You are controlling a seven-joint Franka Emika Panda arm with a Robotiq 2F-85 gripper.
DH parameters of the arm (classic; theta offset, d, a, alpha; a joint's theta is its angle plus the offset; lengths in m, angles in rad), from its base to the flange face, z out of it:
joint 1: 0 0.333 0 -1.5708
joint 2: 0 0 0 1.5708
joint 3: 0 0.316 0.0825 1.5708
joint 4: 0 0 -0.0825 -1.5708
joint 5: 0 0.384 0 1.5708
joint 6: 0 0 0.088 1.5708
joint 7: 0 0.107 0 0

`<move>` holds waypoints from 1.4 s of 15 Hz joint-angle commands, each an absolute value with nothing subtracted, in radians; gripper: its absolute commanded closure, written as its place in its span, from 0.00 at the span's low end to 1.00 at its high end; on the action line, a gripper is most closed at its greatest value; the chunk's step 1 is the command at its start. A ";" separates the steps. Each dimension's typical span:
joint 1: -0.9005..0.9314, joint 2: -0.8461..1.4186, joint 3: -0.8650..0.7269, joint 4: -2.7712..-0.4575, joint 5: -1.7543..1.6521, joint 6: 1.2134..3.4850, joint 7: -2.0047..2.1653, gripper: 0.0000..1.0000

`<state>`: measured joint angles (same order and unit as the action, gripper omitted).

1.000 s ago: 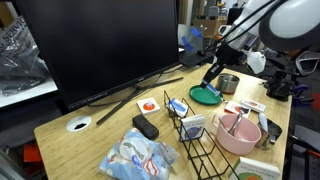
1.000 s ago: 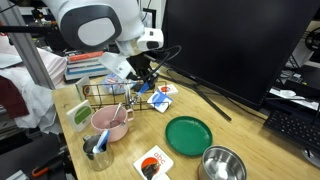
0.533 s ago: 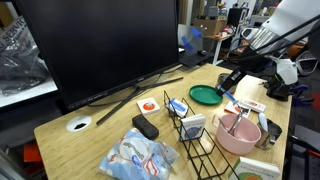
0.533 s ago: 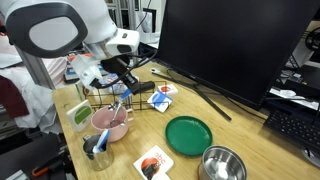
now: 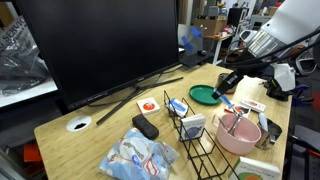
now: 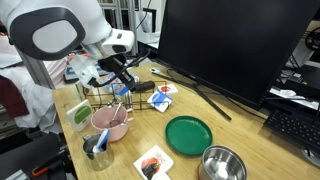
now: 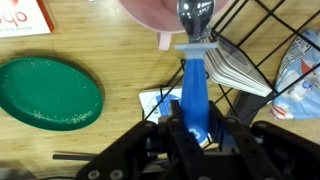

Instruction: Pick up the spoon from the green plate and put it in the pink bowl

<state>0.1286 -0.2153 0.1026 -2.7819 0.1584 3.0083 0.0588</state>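
My gripper (image 7: 195, 125) is shut on the blue handle of the spoon (image 7: 193, 90). The spoon's whitish head points at the rim of the pink bowl (image 7: 150, 12). In both exterior views the gripper (image 5: 229, 97) (image 6: 121, 90) hangs well above the table, near the pink bowl (image 5: 240, 140) (image 6: 104, 128). A silver stick-like utensil (image 6: 119, 114) leans in the bowl. The green plate (image 7: 48, 92) (image 5: 205, 97) (image 6: 188, 134) lies bare beside it.
A black wire rack (image 5: 197, 140) (image 6: 105, 97) holding packets stands right by the bowl. A shiny metal cup (image 6: 222, 165), printed cards (image 6: 155, 162), a black remote (image 5: 145, 127), a plastic bag (image 5: 135, 157) and a large monitor (image 5: 100, 45) share the wooden table.
My gripper has carried the spoon away from the green plate to the pink bowl. In the last half second it has moved a few centimetres.
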 commanded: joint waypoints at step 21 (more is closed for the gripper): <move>-0.011 -0.059 0.110 -2.781 -0.149 3.071 0.317 0.93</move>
